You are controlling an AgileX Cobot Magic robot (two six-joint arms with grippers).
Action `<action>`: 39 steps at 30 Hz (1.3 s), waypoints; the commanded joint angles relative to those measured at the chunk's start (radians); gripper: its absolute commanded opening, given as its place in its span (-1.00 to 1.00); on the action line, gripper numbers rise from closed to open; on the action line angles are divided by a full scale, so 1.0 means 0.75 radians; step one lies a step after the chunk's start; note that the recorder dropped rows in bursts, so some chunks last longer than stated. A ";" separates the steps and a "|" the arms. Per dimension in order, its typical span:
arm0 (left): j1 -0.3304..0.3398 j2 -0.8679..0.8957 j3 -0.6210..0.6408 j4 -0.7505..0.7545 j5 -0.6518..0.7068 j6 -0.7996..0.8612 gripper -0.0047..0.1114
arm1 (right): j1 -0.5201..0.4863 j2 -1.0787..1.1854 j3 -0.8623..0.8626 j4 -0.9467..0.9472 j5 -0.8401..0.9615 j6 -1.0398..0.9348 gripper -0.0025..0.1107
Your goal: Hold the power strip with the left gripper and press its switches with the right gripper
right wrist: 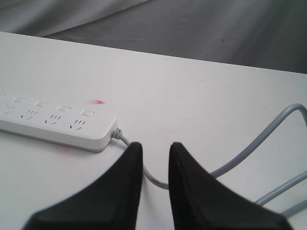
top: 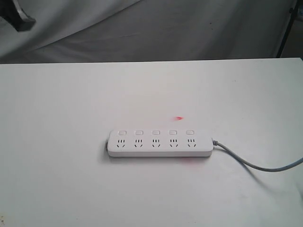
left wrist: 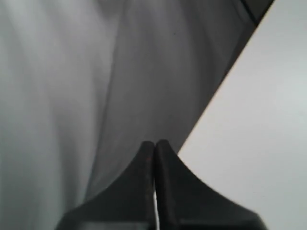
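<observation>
Exterior view: big white worktop, grey cloth behind. Power strip flat near centre, long axis left-right across view. Row of five switches along far edge, outlets on near side. Grey cord out of right end, curving off right. Strip apart from both tools. Right tool slightly parted, empty, held still well above worktop, facing cord from a distance. Left tool pressed closed, empty, by worktop edge, facing cloth. Small red spot just behind strip.
</observation>
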 commanded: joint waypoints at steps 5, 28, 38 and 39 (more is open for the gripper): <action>0.198 -0.435 -0.001 0.018 -0.047 -0.286 -0.92 | 0.002 -0.004 0.004 0.005 -0.002 0.003 -0.62; 0.524 -1.538 0.646 0.052 -0.267 -0.620 -0.92 | 0.002 -0.004 0.004 0.005 -0.002 0.003 -0.62; 0.524 -1.783 0.925 0.052 -0.343 -0.646 -0.92 | 0.002 -0.004 0.004 0.005 -0.002 0.003 -0.62; 0.524 -1.783 0.934 0.052 -0.340 -0.646 -0.92 | 0.002 -0.004 0.004 0.005 -0.002 0.003 -0.62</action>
